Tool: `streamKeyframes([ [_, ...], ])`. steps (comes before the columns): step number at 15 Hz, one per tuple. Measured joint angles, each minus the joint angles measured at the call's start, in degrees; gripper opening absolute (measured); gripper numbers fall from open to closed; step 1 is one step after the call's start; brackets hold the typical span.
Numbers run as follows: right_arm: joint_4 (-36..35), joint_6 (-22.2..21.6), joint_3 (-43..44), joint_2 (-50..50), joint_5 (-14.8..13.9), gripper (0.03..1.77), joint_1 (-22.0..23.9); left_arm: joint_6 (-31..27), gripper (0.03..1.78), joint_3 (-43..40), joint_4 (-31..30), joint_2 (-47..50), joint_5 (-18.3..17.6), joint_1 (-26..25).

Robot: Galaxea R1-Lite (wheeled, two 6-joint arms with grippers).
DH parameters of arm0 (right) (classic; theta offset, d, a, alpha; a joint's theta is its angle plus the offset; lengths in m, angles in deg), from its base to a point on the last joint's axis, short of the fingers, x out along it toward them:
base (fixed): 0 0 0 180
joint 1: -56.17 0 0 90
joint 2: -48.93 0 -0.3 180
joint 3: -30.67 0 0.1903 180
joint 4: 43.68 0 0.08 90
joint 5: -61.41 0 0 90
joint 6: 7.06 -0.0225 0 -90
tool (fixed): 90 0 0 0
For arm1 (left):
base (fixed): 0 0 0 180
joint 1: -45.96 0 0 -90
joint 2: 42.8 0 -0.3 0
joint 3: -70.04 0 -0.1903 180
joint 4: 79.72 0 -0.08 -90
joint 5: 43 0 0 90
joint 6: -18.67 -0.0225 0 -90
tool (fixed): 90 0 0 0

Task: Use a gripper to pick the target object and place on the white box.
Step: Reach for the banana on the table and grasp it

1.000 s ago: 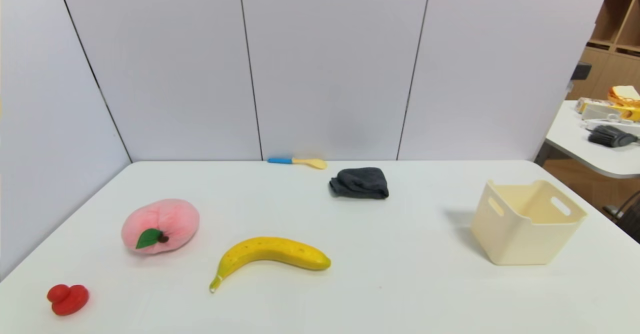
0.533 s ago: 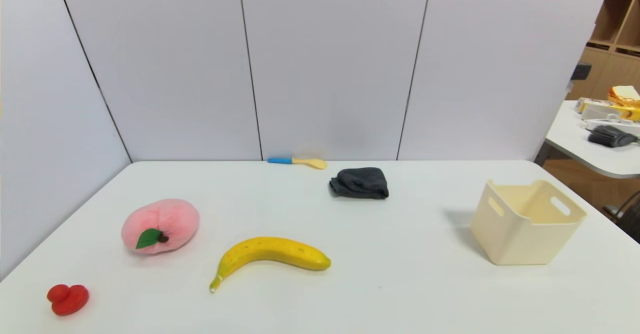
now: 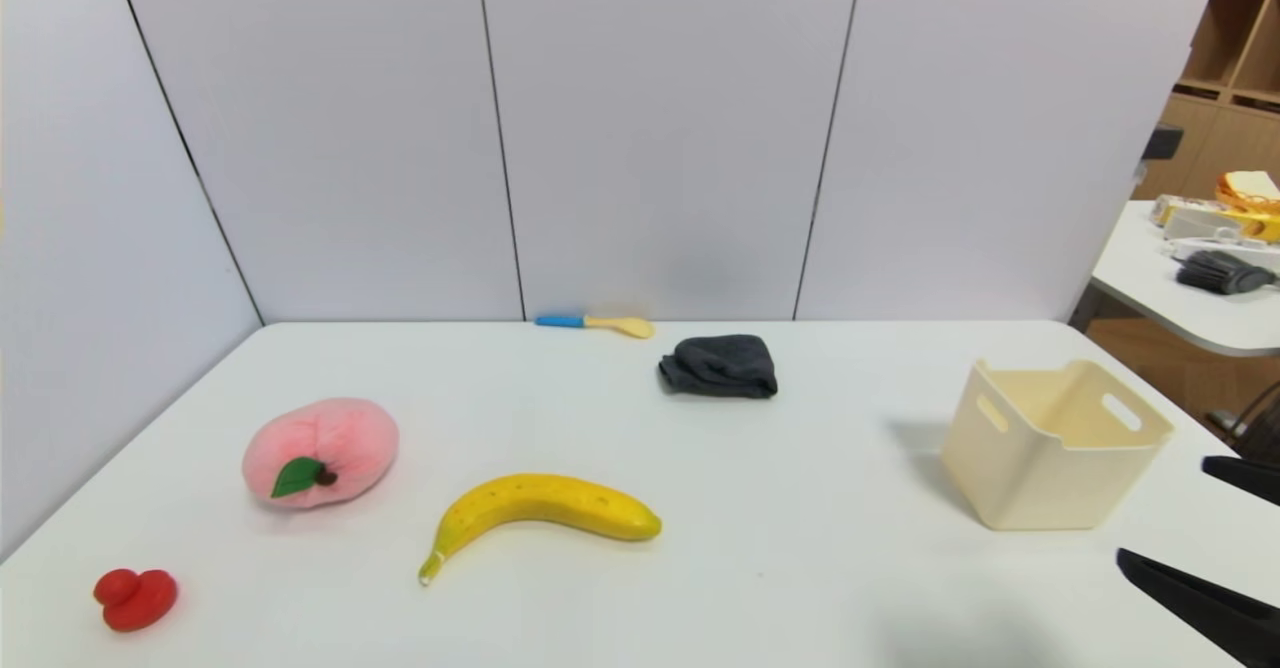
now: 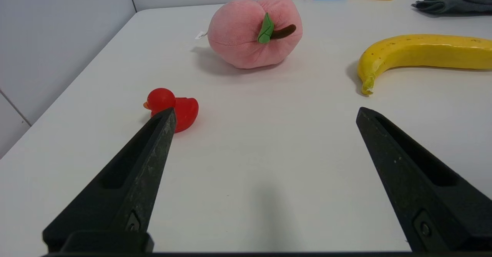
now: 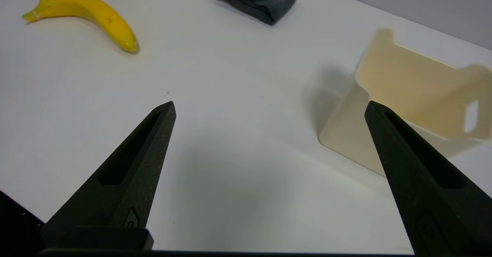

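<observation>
Banana's just chilling near the counter's middle
Right end effector (image 3: 1160,510)'s wide open and empty by the right edge; left end effector (image 4: 266,111)'s wide open and empty too. Banana (image 3: 545,506)'s on the counter (image 3: 780,488).

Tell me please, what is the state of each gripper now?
Left gripper: open, holding nothing.
Right gripper: open, empty, near the white box.

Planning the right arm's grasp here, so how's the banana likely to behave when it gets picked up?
The banana looks smooth and evenly firm, so it probably stays stiff when lifted. Its glossy skin might slip in a loose grip. Lying on its side in a curve, it would likely rock or swivel rather than roll away.
</observation>
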Motion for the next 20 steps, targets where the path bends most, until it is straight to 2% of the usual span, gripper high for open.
streamKeyframes([
  [9,-3.2,2.4,19.4,35.7,1.4,1.7,-19.7,0.0,1.69,0.0,0.0,0.0,0.0,0.0],
  [12,-6.7,2.7,24.2,45.2,4.4,1.7,-24.0,0.0,1.69,0.0,0.0,0.0,0.0,0.0],
  [17,-19.5,2.8,30.2,57.1,13.1,1.7,-28.8,0.0,1.69,0.0,0.0,0.0,0.0,0.0],
  [20,-24.4,2.8,33.2,62.7,14.8,1.7,-29.7,0.0,1.69,0.0,0.0,0.0,0.0,0.0],
])
